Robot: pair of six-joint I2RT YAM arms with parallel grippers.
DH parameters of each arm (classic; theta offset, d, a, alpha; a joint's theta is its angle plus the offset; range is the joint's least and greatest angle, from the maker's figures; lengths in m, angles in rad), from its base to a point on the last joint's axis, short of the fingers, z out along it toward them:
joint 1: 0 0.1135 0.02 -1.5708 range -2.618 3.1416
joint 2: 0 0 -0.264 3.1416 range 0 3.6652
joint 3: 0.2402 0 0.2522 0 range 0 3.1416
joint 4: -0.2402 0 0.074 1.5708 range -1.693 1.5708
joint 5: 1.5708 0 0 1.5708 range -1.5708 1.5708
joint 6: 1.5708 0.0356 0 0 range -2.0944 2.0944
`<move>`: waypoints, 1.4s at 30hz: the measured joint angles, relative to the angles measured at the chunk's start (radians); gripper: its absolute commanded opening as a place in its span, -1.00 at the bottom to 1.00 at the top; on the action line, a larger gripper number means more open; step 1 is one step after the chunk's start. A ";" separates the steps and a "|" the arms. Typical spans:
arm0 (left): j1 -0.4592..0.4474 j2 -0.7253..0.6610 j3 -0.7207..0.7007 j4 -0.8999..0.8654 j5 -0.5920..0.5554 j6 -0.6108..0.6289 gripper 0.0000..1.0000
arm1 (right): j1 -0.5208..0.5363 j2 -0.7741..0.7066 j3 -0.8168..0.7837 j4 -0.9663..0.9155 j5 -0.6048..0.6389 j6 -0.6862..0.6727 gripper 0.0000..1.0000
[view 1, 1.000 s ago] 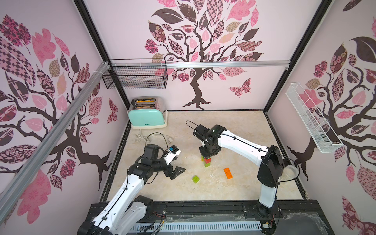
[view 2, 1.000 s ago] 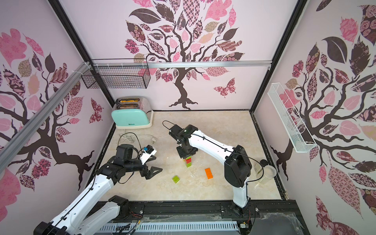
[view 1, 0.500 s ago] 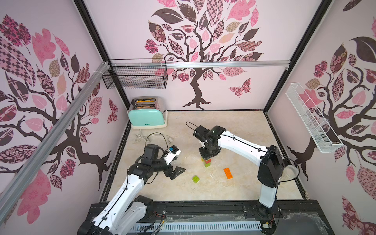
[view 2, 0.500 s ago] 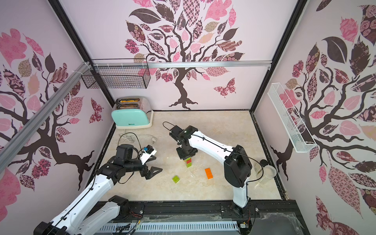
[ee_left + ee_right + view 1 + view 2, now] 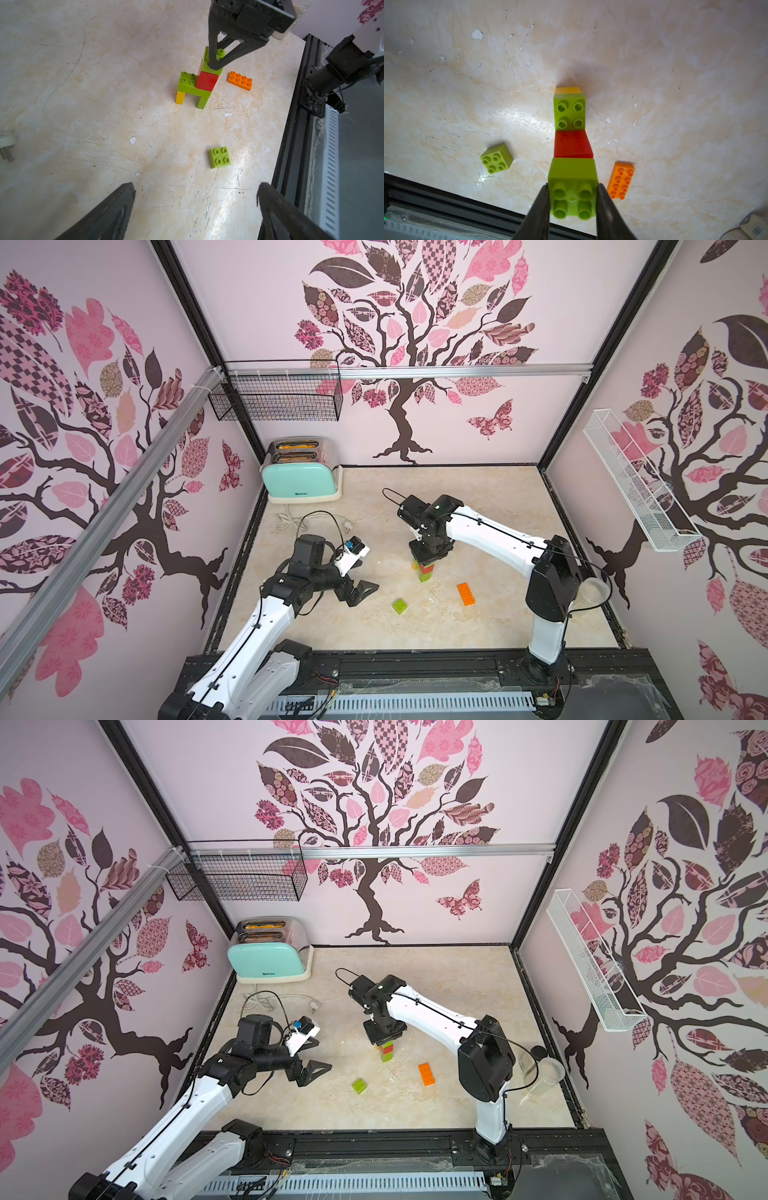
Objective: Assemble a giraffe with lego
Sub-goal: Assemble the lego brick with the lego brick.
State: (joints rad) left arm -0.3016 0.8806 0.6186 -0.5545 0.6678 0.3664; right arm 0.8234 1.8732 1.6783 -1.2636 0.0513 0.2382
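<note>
The giraffe [image 5: 424,572] [image 5: 387,1051] stands upright in mid-table. It has a yellow leg [image 5: 180,97] and a green leg under a long lime-green brick, then a red brick [image 5: 206,81], then a green top brick [image 5: 572,172]. My right gripper [image 5: 572,188] [image 5: 215,64] comes down from above and is shut on that top brick, one finger on each side. A loose lime-green lego brick [image 5: 400,606] [image 5: 219,157] and a long orange brick [image 5: 466,594] [image 5: 620,180] lie flat nearer the front. My left gripper [image 5: 360,593] [image 5: 195,188] hovers open and empty left of the loose green brick.
A mint toaster [image 5: 301,477] stands at the back left, with its cord and plug [image 5: 291,522] trailing over the table behind my left arm. A clear cup [image 5: 544,1077] sits by the right arm's base. The black front rail [image 5: 291,133] borders the table.
</note>
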 measured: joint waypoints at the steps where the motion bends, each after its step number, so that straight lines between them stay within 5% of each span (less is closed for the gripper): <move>1: 0.000 0.000 0.000 0.000 0.000 0.000 0.96 | 0.000 0.000 0.000 0.001 -0.003 0.000 -0.47; 18: 0.000 0.000 0.000 0.000 0.000 0.000 0.96 | -0.006 -0.032 -0.080 0.086 -0.040 0.095 -0.48; 26: -0.005 0.000 0.000 0.000 0.000 0.000 0.96 | -0.006 -0.016 -0.052 0.062 -0.039 0.090 -0.19; 37: -0.005 0.000 0.000 0.000 0.000 0.000 0.96 | -0.006 0.047 -0.032 0.035 -0.028 -0.083 -0.01; 42: -0.005 0.000 0.000 0.000 0.000 0.000 0.96 | -0.006 0.047 -0.018 0.042 -0.016 -0.168 -0.08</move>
State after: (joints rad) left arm -0.3061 0.8803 0.6182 -0.5545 0.6678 0.3668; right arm 0.8173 1.9202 1.6604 -1.2221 0.0357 0.0700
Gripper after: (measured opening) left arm 0.980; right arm 0.481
